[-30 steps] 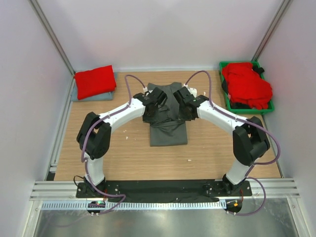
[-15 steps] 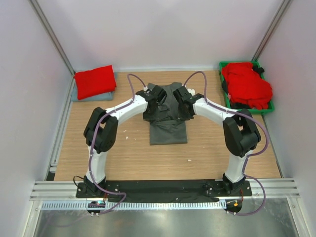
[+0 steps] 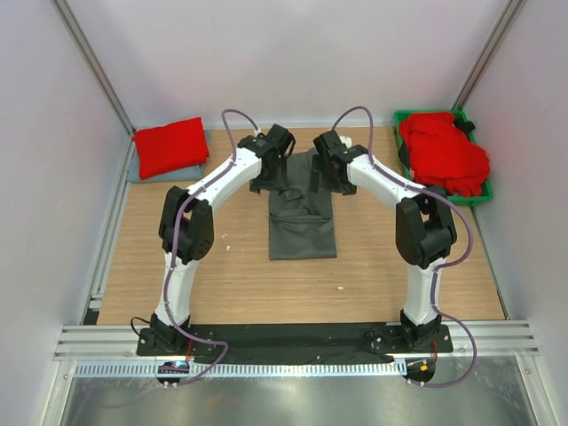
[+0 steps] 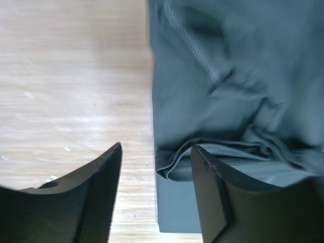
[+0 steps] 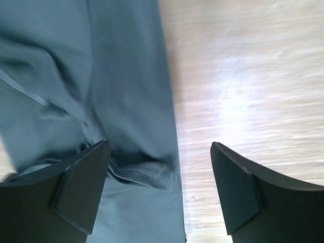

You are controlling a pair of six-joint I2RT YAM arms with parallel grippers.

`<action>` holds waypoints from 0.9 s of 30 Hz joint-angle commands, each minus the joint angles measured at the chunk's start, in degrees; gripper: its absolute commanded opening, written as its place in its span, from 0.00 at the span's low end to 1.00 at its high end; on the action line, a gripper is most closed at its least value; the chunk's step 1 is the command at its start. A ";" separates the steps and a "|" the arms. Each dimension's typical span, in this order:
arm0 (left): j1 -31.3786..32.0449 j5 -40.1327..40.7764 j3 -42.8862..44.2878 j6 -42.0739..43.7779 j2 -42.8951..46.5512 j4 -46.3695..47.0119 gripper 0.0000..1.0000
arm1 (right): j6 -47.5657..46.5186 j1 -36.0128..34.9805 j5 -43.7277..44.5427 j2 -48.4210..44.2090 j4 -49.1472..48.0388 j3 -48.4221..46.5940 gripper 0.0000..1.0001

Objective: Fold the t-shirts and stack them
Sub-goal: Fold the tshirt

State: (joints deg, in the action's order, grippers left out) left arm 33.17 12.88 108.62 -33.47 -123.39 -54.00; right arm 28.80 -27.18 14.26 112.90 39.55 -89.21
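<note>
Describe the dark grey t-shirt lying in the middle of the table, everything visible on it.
The dark charcoal grey t-shirt is soft, matte cloth, folded into a narrow strip that lies on the wooden table and runs away from the arm bases. Its near end is smooth and square. Its far end is rumpled, with a stitched seam and doubled layers showing. The open left gripper straddles its left edge and the open right gripper its right edge. Neither clamps the cloth.
</note>
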 commanded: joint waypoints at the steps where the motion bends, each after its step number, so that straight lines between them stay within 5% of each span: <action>1: -1.26 1.96 9.75 2.80 1.22 -7.25 0.61 | -2.78 0.81 4.10 -2.24 6.23 -9.64 0.86; 7: -1.26 1.45 5.31 4.20 13.58 -7.09 0.64 | -1.12 0.81 -4.20 -16.27 2.56 2.14 0.83; 13: -1.26 6.95 -13.50 7.46 30.19 -0.85 0.64 | 4.51 -2.78 -13.56 -26.15 -8.60 21.87 0.54; 17: -1.26 12.76 -25.70 10.34 36.19 3.10 0.64 | 6.71 -8.32 -10.85 -23.36 -7.74 22.94 0.48; 27: -1.26 18.49 -30.84 13.79 38.93 4.35 0.64 | 7.68 -12.81 -4.78 -10.26 -3.26 13.29 0.42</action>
State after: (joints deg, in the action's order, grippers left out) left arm 31.86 28.14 78.43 -21.69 -86.83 -52.56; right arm 35.44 -40.12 5.91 101.01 35.42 -70.81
